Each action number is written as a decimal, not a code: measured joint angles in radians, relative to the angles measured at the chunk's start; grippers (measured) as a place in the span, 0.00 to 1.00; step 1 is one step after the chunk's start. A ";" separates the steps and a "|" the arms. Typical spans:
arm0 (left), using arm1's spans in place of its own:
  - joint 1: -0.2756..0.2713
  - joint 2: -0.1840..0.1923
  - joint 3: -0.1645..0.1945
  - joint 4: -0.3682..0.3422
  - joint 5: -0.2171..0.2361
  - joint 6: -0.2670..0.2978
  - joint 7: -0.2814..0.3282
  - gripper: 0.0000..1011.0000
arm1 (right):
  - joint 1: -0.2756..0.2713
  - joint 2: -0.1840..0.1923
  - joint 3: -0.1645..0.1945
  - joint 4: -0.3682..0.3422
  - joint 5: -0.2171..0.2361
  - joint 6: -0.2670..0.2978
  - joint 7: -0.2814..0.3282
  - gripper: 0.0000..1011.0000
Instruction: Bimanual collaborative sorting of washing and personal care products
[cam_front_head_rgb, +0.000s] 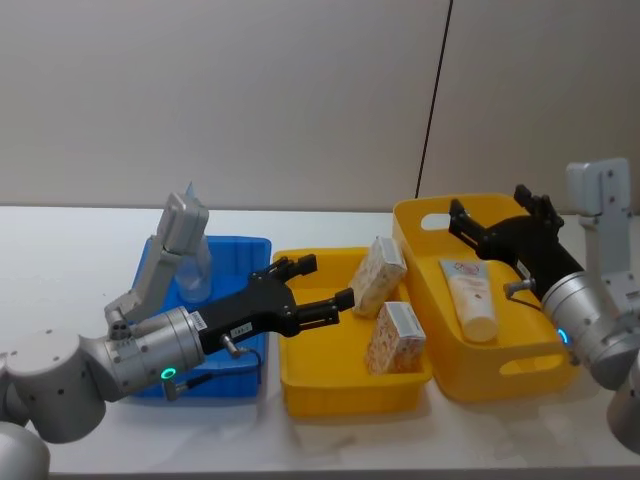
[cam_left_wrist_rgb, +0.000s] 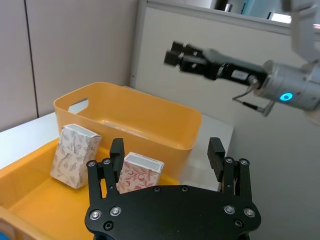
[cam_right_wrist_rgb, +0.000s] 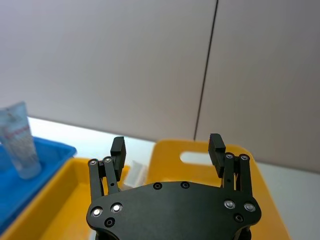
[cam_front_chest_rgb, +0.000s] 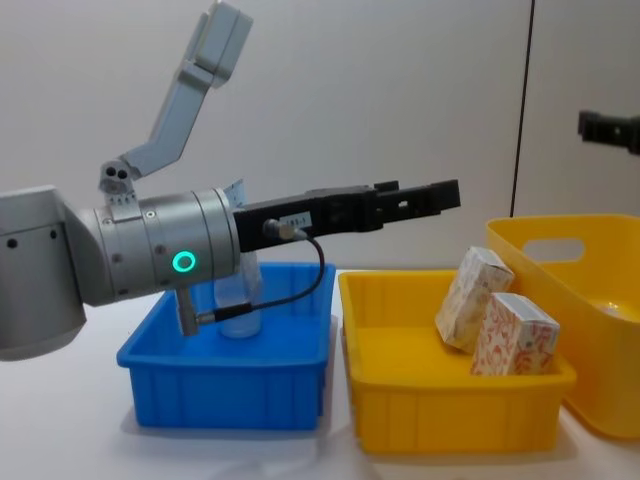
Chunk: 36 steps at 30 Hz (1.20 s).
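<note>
Two cream cartons with orange floral print (cam_front_head_rgb: 380, 275) (cam_front_head_rgb: 396, 338) stand in the middle yellow tray (cam_front_head_rgb: 330, 385); they show again as cartons (cam_front_chest_rgb: 473, 285) (cam_front_chest_rgb: 515, 335) in the chest view. My left gripper (cam_front_head_rgb: 325, 280) hovers open and empty over that tray, just left of the cartons (cam_left_wrist_rgb: 75, 155) (cam_left_wrist_rgb: 142, 172). One pale tube (cam_front_head_rgb: 472, 296) lies in the tall yellow bin (cam_front_head_rgb: 520, 365). Another tube (cam_front_head_rgb: 196, 272) stands upright in the blue bin (cam_front_head_rgb: 240, 245). My right gripper (cam_front_head_rgb: 492, 212) hangs open above the tall bin's far end, holding nothing.
The three containers sit side by side on a white table (cam_front_head_rgb: 60, 260), blue on the left, tall yellow on the right. A plain wall (cam_front_head_rgb: 300, 90) rises close behind. Bare tabletop lies left of the blue bin and along the front edge.
</note>
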<state>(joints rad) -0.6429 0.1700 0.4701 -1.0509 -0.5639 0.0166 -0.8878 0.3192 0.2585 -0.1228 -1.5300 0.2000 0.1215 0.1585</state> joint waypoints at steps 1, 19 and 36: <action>0.002 0.001 0.000 -0.003 0.002 0.000 0.005 0.99 | -0.001 0.000 0.001 -0.002 0.004 -0.008 0.006 0.99; 0.100 0.053 -0.004 -0.142 0.091 -0.001 0.216 0.99 | -0.073 0.015 -0.017 -0.062 0.035 -0.045 0.002 0.99; 0.206 0.109 -0.008 -0.293 0.186 -0.001 0.446 0.99 | -0.235 0.055 -0.071 -0.170 0.068 -0.072 -0.056 0.99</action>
<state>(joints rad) -0.4366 0.2786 0.4617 -1.3440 -0.3776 0.0152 -0.4413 0.0847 0.3133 -0.1937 -1.7001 0.2678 0.0494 0.1026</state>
